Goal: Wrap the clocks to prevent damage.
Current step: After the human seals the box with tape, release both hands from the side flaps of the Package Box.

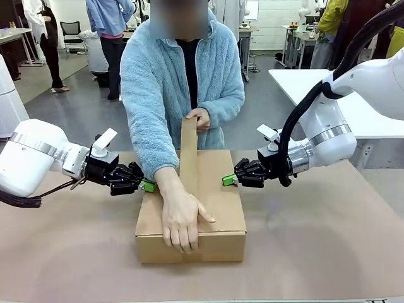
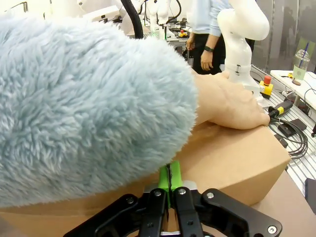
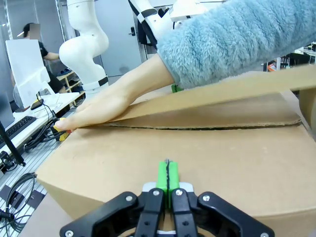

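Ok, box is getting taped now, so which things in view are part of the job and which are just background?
In the job:
- cardboard box, closed
- brown tape strip along its top
- person's hand pressing the tape down
- left gripper and right gripper, shut against the box's two sides

Just about:
- white table behind
- cables beside the table

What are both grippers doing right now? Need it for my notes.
Left gripper: shut, holding nothing, pads against the cardboard box.
Right gripper: shut, holding nothing, tips at the box's opposite side.
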Robot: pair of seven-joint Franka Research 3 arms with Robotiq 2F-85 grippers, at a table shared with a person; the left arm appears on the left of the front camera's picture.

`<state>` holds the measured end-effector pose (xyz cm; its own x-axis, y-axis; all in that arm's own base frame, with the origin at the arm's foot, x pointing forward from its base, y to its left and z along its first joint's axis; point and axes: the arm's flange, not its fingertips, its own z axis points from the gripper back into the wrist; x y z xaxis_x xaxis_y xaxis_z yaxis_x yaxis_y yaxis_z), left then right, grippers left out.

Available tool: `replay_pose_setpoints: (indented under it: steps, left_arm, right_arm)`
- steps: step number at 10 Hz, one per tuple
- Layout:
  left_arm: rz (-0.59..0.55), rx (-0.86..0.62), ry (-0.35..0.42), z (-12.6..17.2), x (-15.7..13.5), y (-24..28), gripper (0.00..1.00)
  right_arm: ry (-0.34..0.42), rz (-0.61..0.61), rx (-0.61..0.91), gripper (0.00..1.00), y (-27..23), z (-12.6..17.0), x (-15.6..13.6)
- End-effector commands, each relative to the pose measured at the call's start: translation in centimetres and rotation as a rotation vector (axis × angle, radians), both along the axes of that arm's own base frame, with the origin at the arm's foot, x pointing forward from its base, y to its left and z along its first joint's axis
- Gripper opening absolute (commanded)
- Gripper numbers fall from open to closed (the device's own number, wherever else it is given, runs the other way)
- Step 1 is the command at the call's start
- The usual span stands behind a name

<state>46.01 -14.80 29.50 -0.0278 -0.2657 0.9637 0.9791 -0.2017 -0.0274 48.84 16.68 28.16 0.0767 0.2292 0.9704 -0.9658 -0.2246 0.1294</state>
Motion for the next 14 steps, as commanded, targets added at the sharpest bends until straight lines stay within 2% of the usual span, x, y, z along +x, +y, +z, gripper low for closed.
replay_pose_setpoints:
  steps: [1,14]
  left_arm:
    - [0.004,0.008,-0.006,-0.13,0.11,-0.2,0.01]
    - [0.004,0.008,-0.006,-0.13,0.11,-0.2,0.01]
  right_arm:
    - [0.003,-0.008,-0.008,0.01,0.14,-0.44,-0.02]
    - [0.003,-0.008,-0.008,0.01,0.14,-0.44,-0.02]
